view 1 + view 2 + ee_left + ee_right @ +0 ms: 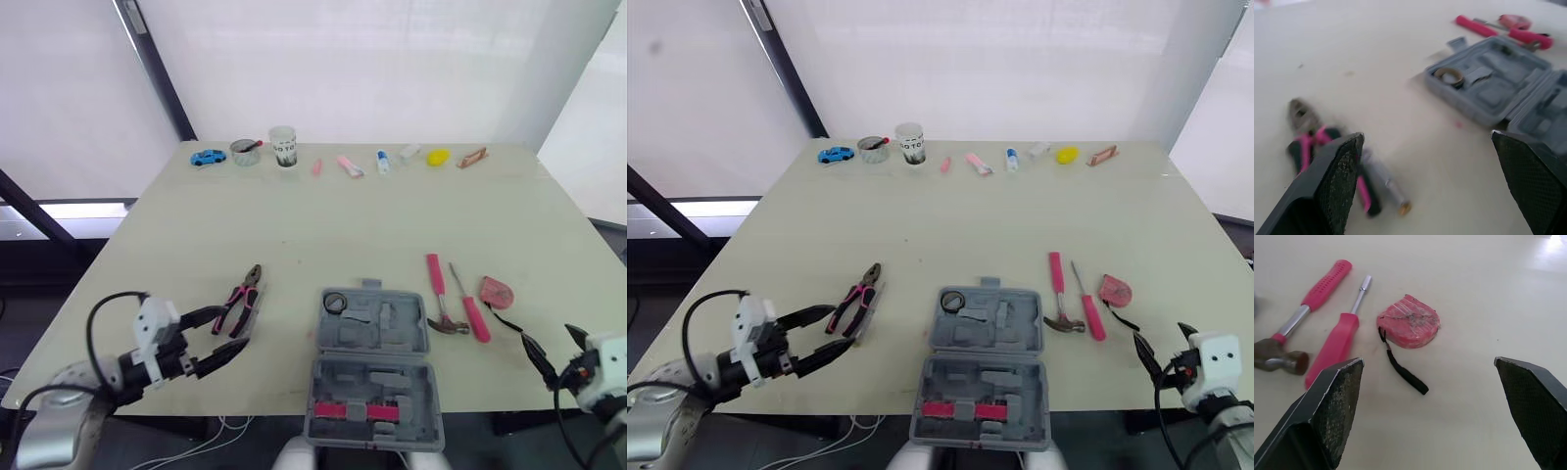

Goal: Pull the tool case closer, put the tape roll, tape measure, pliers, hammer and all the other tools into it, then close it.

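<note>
The grey tool case (372, 362) lies open at the table's front centre, with a tape roll (335, 303) in its far-left pocket and a pink part (355, 409) in its near half. Pink-and-black pliers (240, 299) lie left of the case, a small silver bit (1383, 181) beside them. My left gripper (233, 330) is open just in front of the pliers, touching nothing. Right of the case lie a pink-handled hammer (438, 294), a pink screwdriver (472, 308) and a red tape measure (1409, 327). My right gripper (554, 345) is open near the front right edge, short of the tape measure.
Along the table's far edge stand a blue toy car (207, 157), a small bowl (244, 152), a cup (283, 146), several small pink and white items and a yellow object (438, 157). The case's near half reaches the table's front edge.
</note>
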You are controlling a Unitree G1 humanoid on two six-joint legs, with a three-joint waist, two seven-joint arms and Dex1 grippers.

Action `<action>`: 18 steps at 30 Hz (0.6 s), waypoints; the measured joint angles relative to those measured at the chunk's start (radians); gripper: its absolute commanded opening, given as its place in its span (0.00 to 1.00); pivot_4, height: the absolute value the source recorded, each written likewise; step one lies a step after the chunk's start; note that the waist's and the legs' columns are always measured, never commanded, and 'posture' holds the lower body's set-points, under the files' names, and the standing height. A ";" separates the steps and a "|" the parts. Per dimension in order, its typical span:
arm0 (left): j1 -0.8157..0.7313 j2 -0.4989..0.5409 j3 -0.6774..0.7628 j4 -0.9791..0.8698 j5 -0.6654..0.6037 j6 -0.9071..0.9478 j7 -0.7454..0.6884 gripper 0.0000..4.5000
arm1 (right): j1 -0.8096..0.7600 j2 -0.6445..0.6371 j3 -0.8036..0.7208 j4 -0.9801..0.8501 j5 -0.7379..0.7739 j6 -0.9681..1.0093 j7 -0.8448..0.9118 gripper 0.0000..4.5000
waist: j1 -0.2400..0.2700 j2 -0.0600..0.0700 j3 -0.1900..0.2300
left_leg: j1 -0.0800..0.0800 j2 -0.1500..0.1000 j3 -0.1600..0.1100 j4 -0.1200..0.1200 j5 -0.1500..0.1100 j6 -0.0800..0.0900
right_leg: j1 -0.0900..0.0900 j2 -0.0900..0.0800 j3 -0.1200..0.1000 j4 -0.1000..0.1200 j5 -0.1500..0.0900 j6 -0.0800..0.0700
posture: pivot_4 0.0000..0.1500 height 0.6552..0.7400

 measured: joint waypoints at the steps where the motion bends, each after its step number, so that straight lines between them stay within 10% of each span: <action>1: -0.024 0.007 -0.021 -0.009 -0.002 0.006 -0.011 0.98 | -0.019 0.000 0.013 0.000 -0.006 0.019 -0.015 1.00 | 0.000 0.000 0.000 | 0.000 0.000 0.000 0.000 0.000 0.000 | 0.000 0.000 0.000 0.000 0.000 0.000 | 1.00 1.00; 18: -0.364 0.073 -0.280 -0.130 -0.044 0.135 -0.174 0.98 | -0.228 0.044 0.117 0.141 -0.053 0.145 -0.124 1.00 | -0.003 0.000 0.001 | 0.002 -0.001 0.005 0.001 0.000 0.001 | -0.001 0.016 0.002 0.004 0.002 0.005 | 1.00 1.00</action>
